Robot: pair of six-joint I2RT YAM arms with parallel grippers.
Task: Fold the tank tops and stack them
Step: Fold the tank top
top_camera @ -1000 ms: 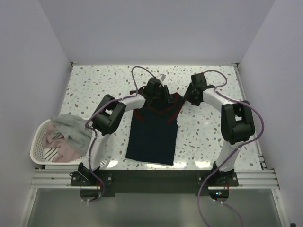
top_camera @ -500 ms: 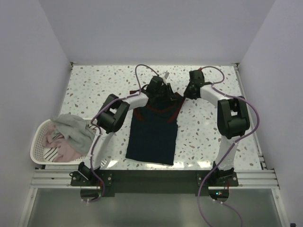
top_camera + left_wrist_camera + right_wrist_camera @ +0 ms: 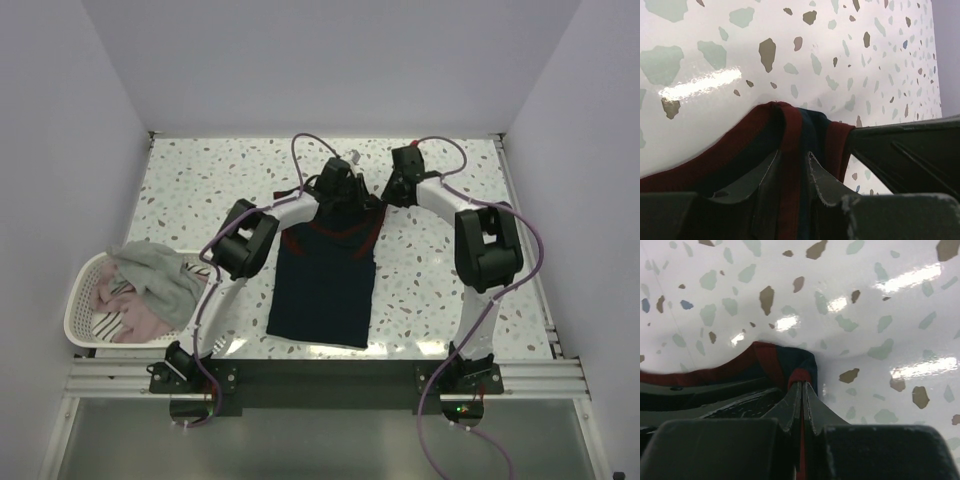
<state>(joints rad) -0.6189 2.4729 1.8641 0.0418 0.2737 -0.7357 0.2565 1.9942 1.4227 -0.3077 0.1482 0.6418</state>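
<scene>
Item: navy jersey (image 3: 322,285), dark red trim. It lies flat mid-counter, hem toward the near edge and straps toward the far edge.
Left tool (image 3: 794,162): I see it pinching one strap's red trim.
Right tool (image 3: 801,390): almost pressed together, pinching the same strap's tip.
Grey top (image 3: 155,275) and pink tops (image 3: 140,322): heaped in the basket (image 3: 75,300) at the near left corner.
</scene>
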